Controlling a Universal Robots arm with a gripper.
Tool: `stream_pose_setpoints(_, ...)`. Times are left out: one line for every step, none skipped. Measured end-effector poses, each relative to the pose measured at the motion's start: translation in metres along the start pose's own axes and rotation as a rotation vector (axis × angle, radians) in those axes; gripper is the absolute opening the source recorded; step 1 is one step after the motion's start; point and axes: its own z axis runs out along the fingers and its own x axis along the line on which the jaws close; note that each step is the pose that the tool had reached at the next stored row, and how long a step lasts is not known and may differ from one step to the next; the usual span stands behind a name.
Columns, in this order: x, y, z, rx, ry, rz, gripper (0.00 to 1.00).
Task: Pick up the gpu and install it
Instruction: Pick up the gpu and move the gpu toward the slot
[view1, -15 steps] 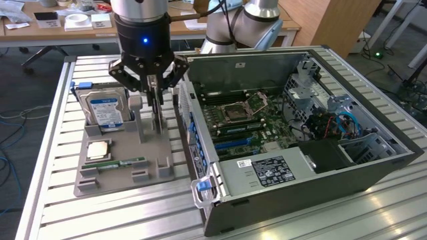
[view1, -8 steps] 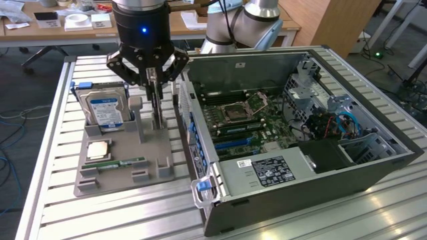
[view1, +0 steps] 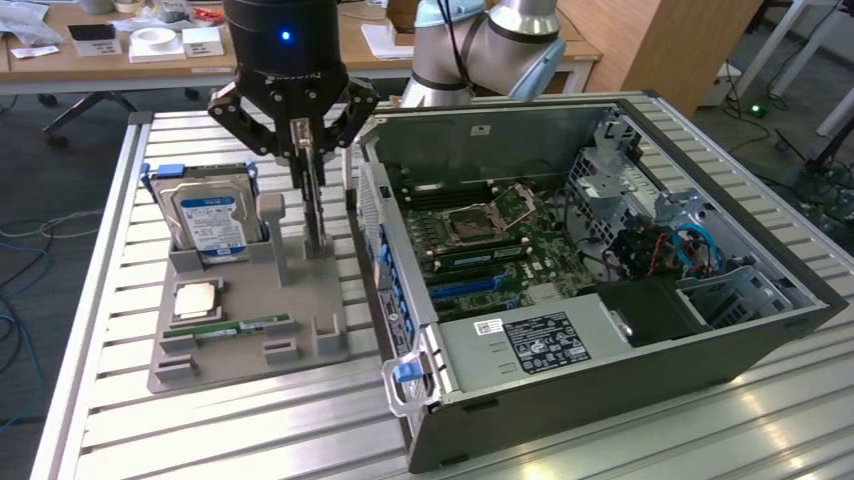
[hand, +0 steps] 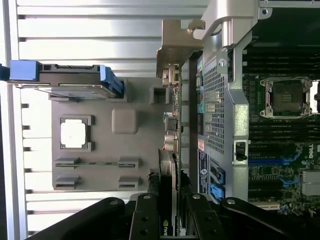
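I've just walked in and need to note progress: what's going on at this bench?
The robot arm's gripper is closed on the top edge of the gpu. The gpu stands on edge in the gray holder tray, beside the open computer case. The card seems not yet lifted out of the tray, and it isn't on the motherboard. A hard drive stands in the same tray.

This looks like a robotics lab. A robot arm (view1: 487, 40) stands at a slatted metal table (view1: 114, 330) that carries an open PC case (view1: 694, 380) and a grey tray (view1: 307, 290) of computer parts. Behind it are cluttered wooden desks (view1: 80, 62), a chair base (view1: 80, 105) and loose cables (view1: 27, 240) on the floor.
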Motion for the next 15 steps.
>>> stream_pose_setpoints(0.0, 0.0001, -0.0019, 0.0, 0.0, 0.0, 0.26)
stream_pose_setpoints(0.0, 0.0002, -0.0039, 0.0, 0.0, 0.0, 0.26)
stream_pose_setpoints(0.0, 0.0002, -0.0059, 0.0, 0.0, 0.0, 0.26)
stream_pose_setpoints(0.0, 0.0003, -0.0081, 0.0, 0.0, 0.0, 0.26)
stream_pose_setpoints(0.0, 0.0004, -0.0103, -0.0001, -0.0001, 0.0, 0.26)
stream_pose_setpoints(0.0, 0.0005, -0.0128, -0.0001, 0.0, 0.0, 0.26)
stream_pose_setpoints(-0.001, 0.0006, -0.0153, 0.0, 0.0, 0.0, 0.26)
stream_pose_setpoints(-0.001, 0.001, -0.0243, 0.0, 0.0, 0.0, 0.26)
stream_pose_setpoints(-0.001, 0.0013, -0.0326, 0.0, 0.0, 0.0, 0.26)
stream_pose_setpoints(-0.001, 0.0015, -0.0385, -0.0001, -0.0001, 0.0, 0.26)
stream_pose_setpoints(-0.001, 0.0016, -0.0389, -0.0001, 0.0, 0.0, 0.26)
stream_pose_setpoints(-0.001, 0.0016, -0.0389, 0.0, 0.0, 0.0, 0.26)
stream_pose_setpoints(-0.001, 0.0016, -0.0389, 0.0, 0.0, 0.0, 0.26)
stream_pose_setpoints(-0.001, 0.0016, -0.0389, 0.0, 0.0001, 0.0, 0.26)
stream_pose_setpoints(-0.001, 0.0016, -0.0393, 0.0005, 0.0002, 0.0, 0.26)
